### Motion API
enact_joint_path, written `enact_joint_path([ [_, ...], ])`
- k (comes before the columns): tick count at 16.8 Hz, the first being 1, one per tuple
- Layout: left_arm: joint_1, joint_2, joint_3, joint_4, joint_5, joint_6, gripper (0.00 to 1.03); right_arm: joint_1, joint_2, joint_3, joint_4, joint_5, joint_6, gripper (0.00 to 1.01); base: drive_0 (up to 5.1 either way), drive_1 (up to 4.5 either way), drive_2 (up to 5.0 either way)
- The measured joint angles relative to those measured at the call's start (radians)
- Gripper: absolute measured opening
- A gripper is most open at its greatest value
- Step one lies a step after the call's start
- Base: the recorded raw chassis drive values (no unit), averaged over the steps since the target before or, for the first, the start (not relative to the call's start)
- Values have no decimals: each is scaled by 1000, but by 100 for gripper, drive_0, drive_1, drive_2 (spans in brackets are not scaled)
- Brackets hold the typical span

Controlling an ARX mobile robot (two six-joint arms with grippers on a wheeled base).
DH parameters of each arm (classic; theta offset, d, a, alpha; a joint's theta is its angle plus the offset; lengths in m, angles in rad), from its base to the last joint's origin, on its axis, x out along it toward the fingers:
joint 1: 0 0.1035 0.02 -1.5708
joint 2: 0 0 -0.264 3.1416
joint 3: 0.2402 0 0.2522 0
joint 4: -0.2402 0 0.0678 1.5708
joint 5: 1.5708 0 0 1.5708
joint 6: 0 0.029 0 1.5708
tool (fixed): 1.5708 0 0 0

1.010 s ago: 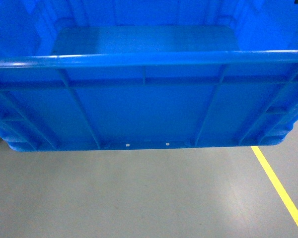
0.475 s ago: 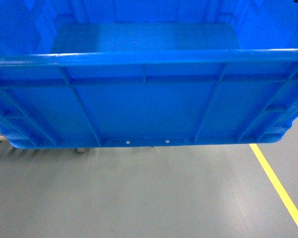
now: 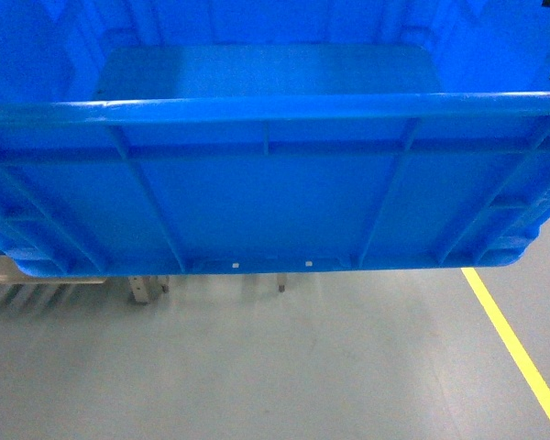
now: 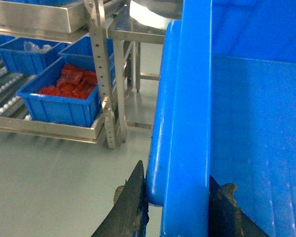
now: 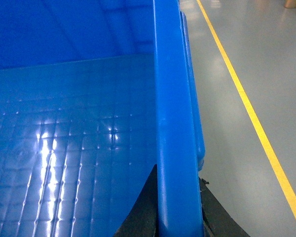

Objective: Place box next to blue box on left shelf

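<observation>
- In our head view the box point(image 3: 275, 183) fills nearly the whole width, cut off at both sides and the top, hiding most of what lies behind it; only blurred metal legs of the left shelf point(image 3: 142, 289) peek beneath its lower edge.
- Our left gripper point(image 4: 175, 207) straddles the box's left rim, one finger outside, one inside, clamped on the wall.
- Our right gripper point(image 5: 175, 207) pinches the right rim likewise; its fingertips are in view below.
- Left of our left gripper, the shelf's rollers carry smaller blue bins point(image 4: 59, 98), one holding red items.
- Right of our right gripper, a yellow floor line point(image 5: 246, 103) runs.
</observation>
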Motion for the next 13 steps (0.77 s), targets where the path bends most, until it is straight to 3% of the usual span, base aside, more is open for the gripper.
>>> enact_joint_path([
  [3, 0, 2, 0, 3, 2, 0, 18, 0, 2, 0, 7, 0, -1, 7, -2, 139, -143],
  [13, -1, -1, -1, 0, 2, 0, 18, -1, -1, -1, 0, 0, 0, 7, -496, 250, 250],
])
